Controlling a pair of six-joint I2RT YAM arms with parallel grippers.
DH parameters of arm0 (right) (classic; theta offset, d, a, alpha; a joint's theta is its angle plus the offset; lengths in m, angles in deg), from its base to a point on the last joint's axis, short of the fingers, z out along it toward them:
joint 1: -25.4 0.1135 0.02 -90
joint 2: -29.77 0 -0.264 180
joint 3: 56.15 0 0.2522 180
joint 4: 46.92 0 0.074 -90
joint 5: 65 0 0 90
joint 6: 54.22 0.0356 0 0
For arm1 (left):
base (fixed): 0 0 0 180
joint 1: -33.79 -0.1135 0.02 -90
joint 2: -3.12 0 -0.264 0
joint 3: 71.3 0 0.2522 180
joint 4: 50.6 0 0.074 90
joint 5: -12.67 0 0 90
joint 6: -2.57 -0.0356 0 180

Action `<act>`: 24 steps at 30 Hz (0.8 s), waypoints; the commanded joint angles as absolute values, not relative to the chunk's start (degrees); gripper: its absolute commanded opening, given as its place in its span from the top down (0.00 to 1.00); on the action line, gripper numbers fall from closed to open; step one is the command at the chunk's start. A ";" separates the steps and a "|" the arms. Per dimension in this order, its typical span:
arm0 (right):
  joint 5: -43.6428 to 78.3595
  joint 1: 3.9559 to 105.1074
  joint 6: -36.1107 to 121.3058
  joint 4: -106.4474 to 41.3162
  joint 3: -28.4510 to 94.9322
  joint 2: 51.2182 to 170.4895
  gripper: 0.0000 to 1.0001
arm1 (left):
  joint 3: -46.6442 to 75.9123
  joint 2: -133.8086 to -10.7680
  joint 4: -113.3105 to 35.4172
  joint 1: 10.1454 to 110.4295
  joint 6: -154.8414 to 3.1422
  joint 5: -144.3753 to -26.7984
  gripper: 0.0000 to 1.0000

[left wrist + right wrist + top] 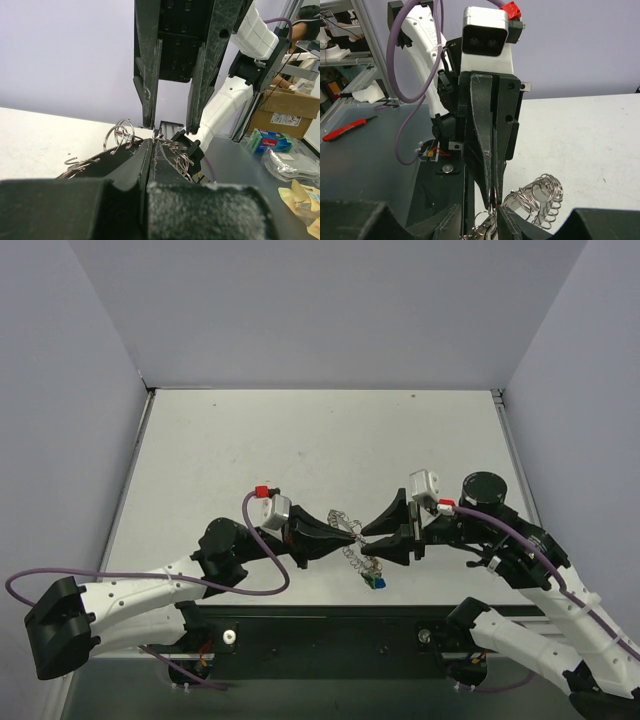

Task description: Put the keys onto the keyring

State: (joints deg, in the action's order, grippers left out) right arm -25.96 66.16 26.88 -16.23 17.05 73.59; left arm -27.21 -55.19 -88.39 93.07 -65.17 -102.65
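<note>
Left gripper [354, 532]: I see it pressed together, pinching the keyring [536, 195] at its tips.
Right gripper [364, 540]: spread, facing the left tips, the ring's coils between its fingers.
Keys [375, 581]: hanging from the coils, just on the near side of both grippers' tips.

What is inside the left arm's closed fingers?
A strand of the coiled keyring is pinched between the left fingers, loops sticking out either side. The gripped part itself is covered.
</note>
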 commanded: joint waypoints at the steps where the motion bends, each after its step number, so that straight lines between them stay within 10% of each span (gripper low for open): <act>1: -28.79 66.27 27.52 -20.15 16.06 74.33 0.66 | -26.42 -53.66 -92.13 93.29 -65.72 -101.41 1.00; 9: -27.65 66.27 28.48 -21.64 15.09 74.86 0.67 | -26.25 -53.84 -92.48 93.38 -65.37 -101.93 1.00; 19: -27.47 66.27 29.63 -22.17 15.61 75.48 1.00 | -26.16 -54.54 -92.74 93.29 -65.37 -102.37 1.00; 24: -28.00 66.27 29.37 -21.12 16.40 76.70 1.00 | -25.72 -54.36 -92.30 93.29 -65.28 -102.64 1.00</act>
